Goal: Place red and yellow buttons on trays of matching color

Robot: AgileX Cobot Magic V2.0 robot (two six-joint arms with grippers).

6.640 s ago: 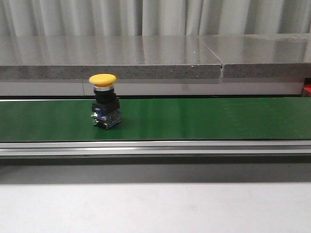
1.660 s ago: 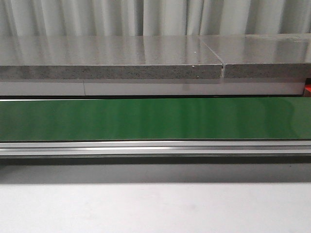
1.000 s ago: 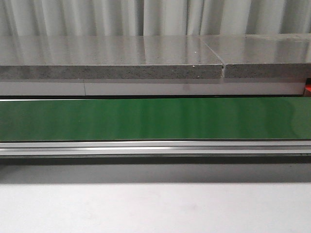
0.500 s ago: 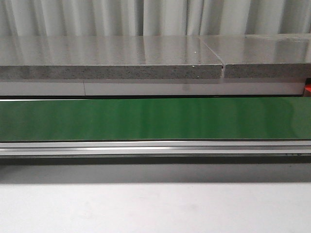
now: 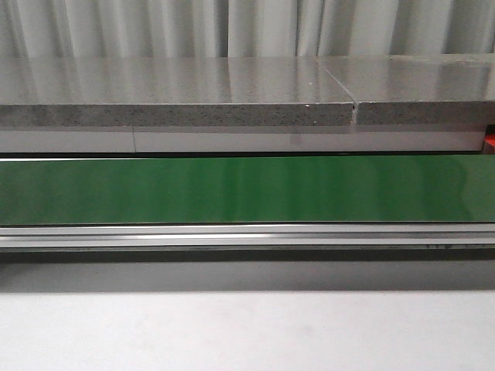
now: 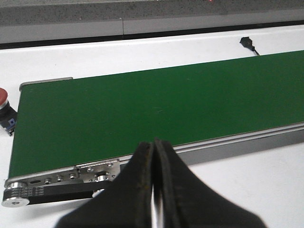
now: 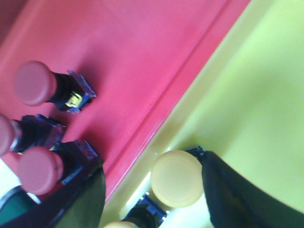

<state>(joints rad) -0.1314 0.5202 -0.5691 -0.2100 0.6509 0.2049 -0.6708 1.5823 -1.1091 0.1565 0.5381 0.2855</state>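
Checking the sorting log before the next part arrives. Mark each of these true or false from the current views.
1. The green belt carries no button in the front view. True.
2. The left gripper is wide open. False: its fingers are pressed together.
3. A yellow button sits between the right gripper's fingers over the yellow tray. True.
4. The red tray holds no buttons. False: three red buttons lie there.

Four red buttons (image 7: 32, 83), two yellow buttons (image 7: 176, 178), two trays (image 7: 142, 42).
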